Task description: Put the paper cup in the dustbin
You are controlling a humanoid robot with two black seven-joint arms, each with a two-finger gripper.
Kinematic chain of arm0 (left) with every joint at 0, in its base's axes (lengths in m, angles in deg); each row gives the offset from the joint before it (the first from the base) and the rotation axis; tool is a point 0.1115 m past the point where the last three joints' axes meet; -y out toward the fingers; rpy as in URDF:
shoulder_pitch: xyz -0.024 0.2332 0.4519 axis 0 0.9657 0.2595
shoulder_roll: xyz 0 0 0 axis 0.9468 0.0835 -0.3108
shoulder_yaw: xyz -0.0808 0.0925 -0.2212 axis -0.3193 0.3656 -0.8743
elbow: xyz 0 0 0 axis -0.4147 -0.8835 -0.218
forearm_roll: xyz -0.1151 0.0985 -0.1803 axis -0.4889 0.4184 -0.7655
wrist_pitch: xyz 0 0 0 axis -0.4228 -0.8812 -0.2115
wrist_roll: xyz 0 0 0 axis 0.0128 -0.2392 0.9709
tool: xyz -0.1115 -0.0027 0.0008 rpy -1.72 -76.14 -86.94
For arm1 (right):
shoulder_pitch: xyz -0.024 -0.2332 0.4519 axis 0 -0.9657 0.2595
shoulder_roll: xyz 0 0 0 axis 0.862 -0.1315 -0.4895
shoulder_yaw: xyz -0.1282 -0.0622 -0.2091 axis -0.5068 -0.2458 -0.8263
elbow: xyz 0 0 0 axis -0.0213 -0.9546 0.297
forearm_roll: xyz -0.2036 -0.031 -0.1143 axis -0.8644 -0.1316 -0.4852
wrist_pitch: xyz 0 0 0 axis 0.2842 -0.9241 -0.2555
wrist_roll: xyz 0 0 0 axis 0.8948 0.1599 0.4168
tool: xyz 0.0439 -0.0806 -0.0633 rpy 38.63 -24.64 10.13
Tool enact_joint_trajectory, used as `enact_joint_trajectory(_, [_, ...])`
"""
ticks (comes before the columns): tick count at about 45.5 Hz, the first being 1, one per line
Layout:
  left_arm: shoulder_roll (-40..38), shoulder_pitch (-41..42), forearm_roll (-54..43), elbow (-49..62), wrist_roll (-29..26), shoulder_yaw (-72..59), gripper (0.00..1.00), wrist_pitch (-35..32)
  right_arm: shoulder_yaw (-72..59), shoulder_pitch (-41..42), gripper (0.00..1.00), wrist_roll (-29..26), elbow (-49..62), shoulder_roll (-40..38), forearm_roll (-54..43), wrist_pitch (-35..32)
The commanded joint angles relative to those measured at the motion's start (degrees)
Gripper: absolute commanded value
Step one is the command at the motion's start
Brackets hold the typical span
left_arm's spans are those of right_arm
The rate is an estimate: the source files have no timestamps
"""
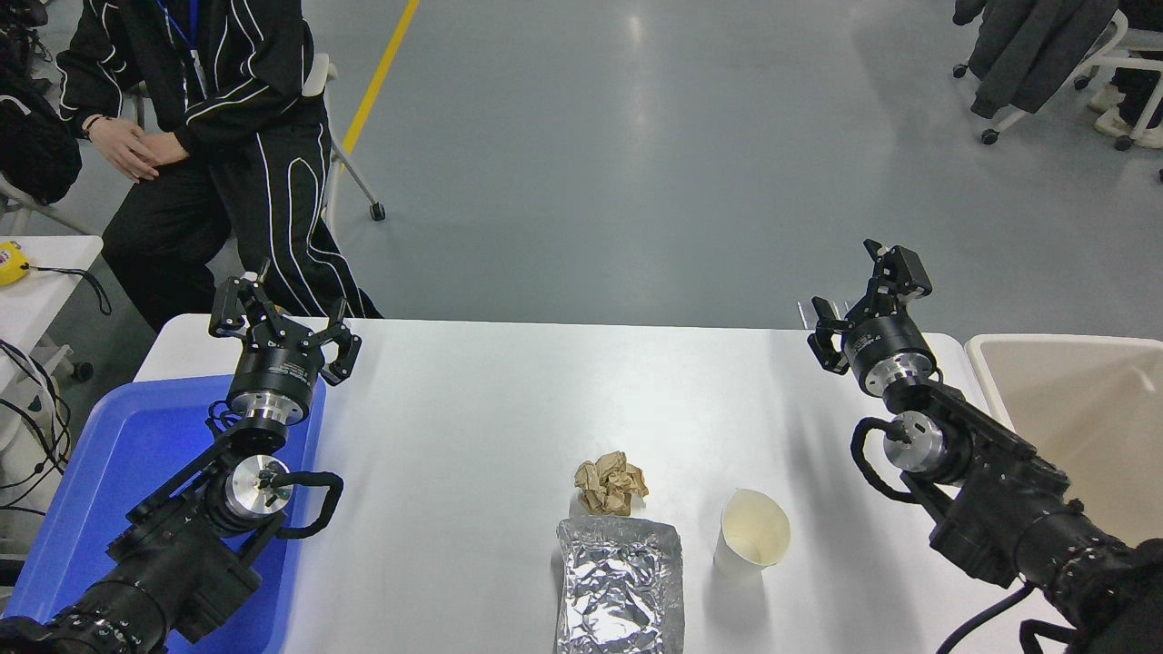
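Observation:
The paper cup [753, 532] stands upright on the white table [472, 409], near the front edge, right of the middle. Its cream inside shows. The dustbin [1081, 418], a beige tub, sits at the table's right edge. My right gripper [863, 295] is open and empty, held up above the table's far right, well behind the cup and left of the dustbin. My left gripper [283, 320] is open and empty, parked above the blue tray at the far left.
A crumpled brown paper ball [611, 482] and a silver foil packet [620, 586] lie just left of the cup. A blue plastic tray [136, 454] sits at the left edge. A person in black [195, 109] sits beyond the far left corner.

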Motion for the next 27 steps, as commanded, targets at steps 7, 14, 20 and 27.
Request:
enact_joint_trajectory(7, [-0.01,0.0,0.0,0.0,0.04,-0.01,1.0,0.0,-0.08,0.0,1.0,-0.03,0.09,0.69,0.0,0.0])
enact_joint_trajectory(14, [0.08,0.0,0.0,0.0,-0.05,-0.01,1.0,0.0,0.36,0.09,1.0,0.06,0.0,0.69,0.0,-0.09])
enact_joint_trajectory(20, [0.08,0.0,0.0,0.0,-0.05,-0.01,1.0,0.0,0.89,0.44,1.0,0.06,-0.09,0.61,0.79,-0.61])
enact_joint_trajectory(27, [-0.01,0.0,0.0,0.0,-0.05,-0.01,1.0,0.0,0.8,0.97,1.0,0.06,-0.09,-0.53,0.79,-1.14])
